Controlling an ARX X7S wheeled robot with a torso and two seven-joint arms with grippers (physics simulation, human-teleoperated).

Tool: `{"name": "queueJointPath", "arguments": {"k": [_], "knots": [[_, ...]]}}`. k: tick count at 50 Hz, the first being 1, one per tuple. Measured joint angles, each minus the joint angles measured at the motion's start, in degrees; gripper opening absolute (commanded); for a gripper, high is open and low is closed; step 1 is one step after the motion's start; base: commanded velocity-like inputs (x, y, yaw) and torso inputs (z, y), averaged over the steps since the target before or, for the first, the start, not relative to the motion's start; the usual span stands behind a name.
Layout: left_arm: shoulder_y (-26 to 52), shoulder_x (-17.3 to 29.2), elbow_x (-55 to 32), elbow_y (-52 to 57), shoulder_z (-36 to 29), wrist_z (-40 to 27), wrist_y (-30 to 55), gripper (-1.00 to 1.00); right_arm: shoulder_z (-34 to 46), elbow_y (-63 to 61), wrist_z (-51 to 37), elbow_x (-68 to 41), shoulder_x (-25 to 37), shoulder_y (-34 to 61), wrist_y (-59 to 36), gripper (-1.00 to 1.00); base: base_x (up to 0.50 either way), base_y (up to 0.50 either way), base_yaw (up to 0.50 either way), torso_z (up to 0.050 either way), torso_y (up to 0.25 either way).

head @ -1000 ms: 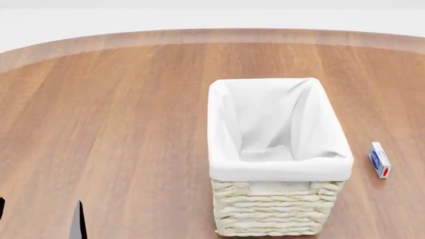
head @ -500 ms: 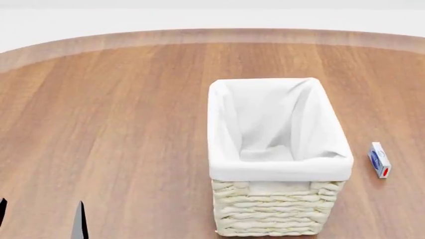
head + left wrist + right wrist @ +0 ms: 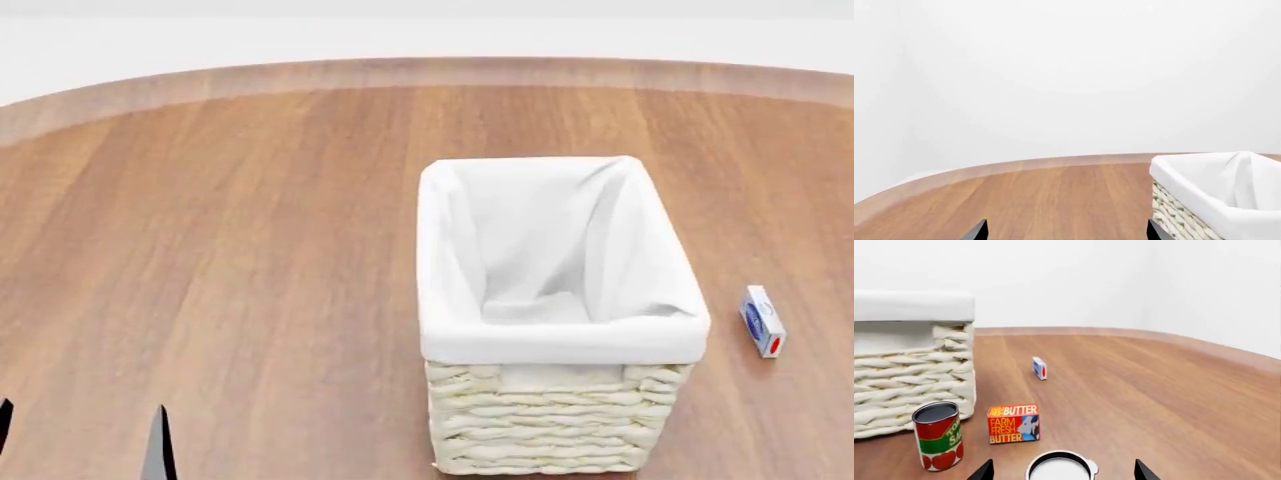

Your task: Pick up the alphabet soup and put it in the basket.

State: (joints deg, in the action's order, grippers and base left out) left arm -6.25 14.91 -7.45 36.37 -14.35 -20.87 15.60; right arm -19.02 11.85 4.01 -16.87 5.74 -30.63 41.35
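The basket [image 3: 561, 330], cream wicker with a white cloth liner, stands on the wooden table; it also shows in the left wrist view [image 3: 1214, 200] and the right wrist view [image 3: 914, 360]. In the right wrist view a can's round white-grey top [image 3: 1059, 469] sits low between the fingertips; its label is hidden, so I take it for the alphabet soup. My right gripper [image 3: 1062, 473] is open, one fingertip on each side of that can, apart from it. My left gripper [image 3: 80, 440] is open and empty, left of the basket, also seen in the left wrist view [image 3: 1066, 233].
A red-and-green tomato can [image 3: 937, 435] with a dark top stands beside the basket's front. A butter box [image 3: 1013, 423] stands next to it. A small blue-white box [image 3: 762, 320] lies right of the basket, also in the right wrist view [image 3: 1039, 368].
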Motion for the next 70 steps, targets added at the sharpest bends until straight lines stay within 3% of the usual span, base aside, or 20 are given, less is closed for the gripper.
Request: {"name": "queueJointPath", "arguments": {"k": [60, 61, 70], "knots": [[0.87, 1.61, -1.38, -1.16, -1.39, -2.07, -0.45, 1.0, 2.11, 33.25, 1.98, 0.02, 1.33, 20.28, 9.14, 1.0, 0.0, 0.0, 0.0, 0.0, 0.0], [0.88, 1.63, -1.4, -1.2, -1.41, -2.1, -0.47, 1.0, 2.12, 33.43, 1.97, 0.04, 1.35, 20.41, 9.17, -1.0, 0.0, 0.0, 0.0, 0.0, 0.0], [0.97, 1.85, -1.6, -1.43, -1.55, -2.33, -0.61, 1.0, 1.99, 34.16, 2.47, -1.49, 1.46, 21.03, 9.57, -1.0, 0.0, 0.0, 0.0, 0.0, 0.0]]}}
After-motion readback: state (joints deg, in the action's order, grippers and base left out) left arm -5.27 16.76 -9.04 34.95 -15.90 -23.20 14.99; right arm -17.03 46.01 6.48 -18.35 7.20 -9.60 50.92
